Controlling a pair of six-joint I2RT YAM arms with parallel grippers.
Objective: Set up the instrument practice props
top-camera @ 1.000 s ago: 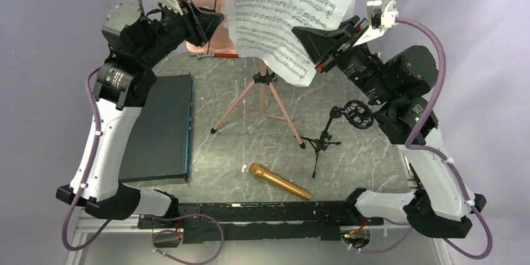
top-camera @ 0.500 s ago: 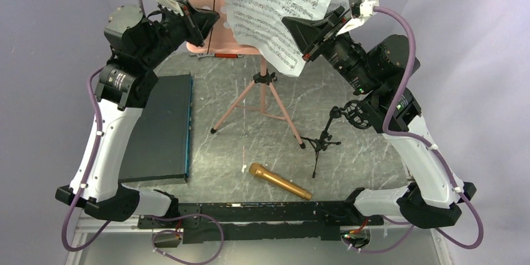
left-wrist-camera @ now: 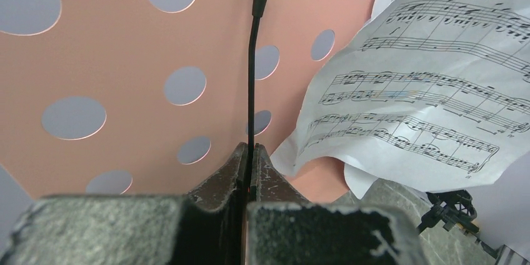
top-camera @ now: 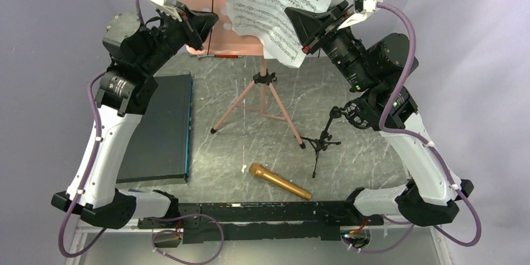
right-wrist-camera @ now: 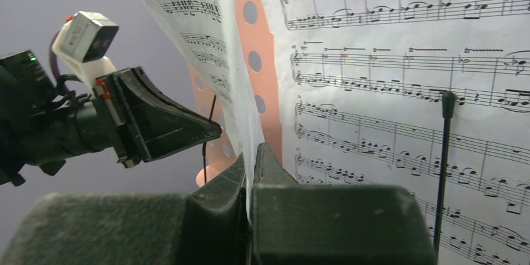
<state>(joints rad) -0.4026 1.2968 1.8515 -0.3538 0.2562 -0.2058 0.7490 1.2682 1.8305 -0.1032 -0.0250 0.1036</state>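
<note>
- The pink stand is upright on its tripod legs, so that part looks done.
- The left gripper has its fingers shut on the stand's thin black wire, which rises straight up from the fingertips. The desk lies just behind it.
- The right gripper is clamped on the edge of a page, which stands up from between its fingers. The desk edge is just beyond.
- A second page lies right of those fingers, behind the other wire. It seems already seated, though its lower edge is hidden.
- My reading is that the pinched page has yet to be tucked flat behind the wire the left fingers hold. The pages step looks about half done.
- The gold mic lies on the table, well below both grippers and toward the arm bases.
- The mic stand is upright under the right arm, with its clip empty.
- Left to do, as I judge it: release the page, then put the mic into the clip.
- The dark case lies flat beneath the left arm.
</note>
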